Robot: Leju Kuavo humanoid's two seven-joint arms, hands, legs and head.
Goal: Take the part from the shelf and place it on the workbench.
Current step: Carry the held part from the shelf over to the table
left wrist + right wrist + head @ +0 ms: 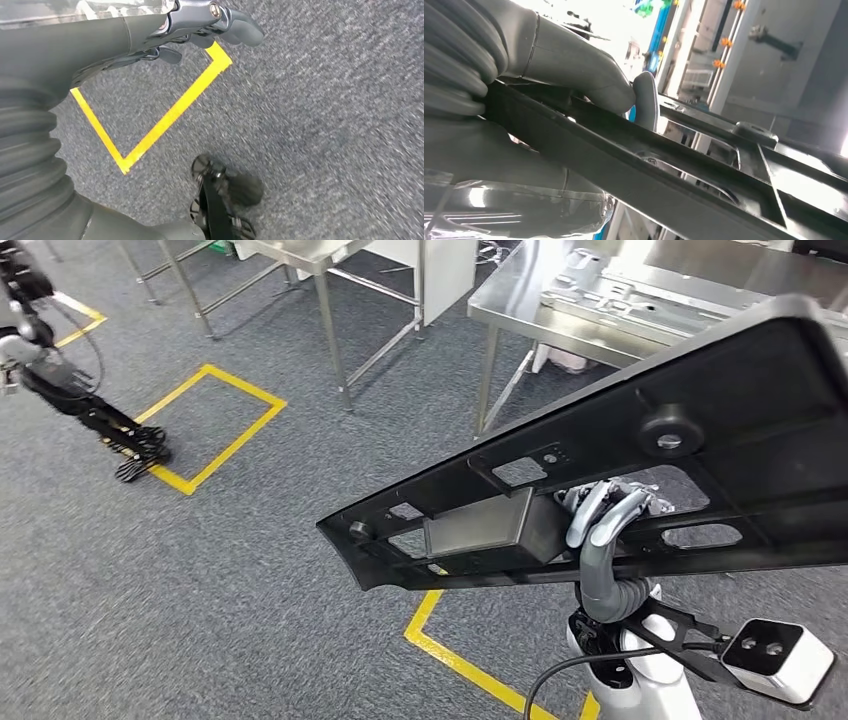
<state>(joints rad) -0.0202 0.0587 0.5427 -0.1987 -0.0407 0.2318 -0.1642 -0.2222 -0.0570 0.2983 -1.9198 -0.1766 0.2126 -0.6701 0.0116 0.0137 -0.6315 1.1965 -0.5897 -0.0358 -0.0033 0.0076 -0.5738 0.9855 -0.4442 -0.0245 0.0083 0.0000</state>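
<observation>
Right hand [603,520] grips the black part [640,455] from beneath, fingers hooked over its rail; long axis tilted, high end toward the steel workbench [560,315] ahead. Left hand [135,450] hangs empty, fingers loosely apart

Floor: grey carpet [250,570], yellow tape on it. One taped rectangle [215,420] at left, another taped corner [440,640] lower centre. Left wrist view has a taped corner [150,135] on the same carpet. Steel-legged tables [330,300] at top centre, bare metal frames, carpet underneath. White camera module [778,658] on a black bracket, bottom right.
</observation>
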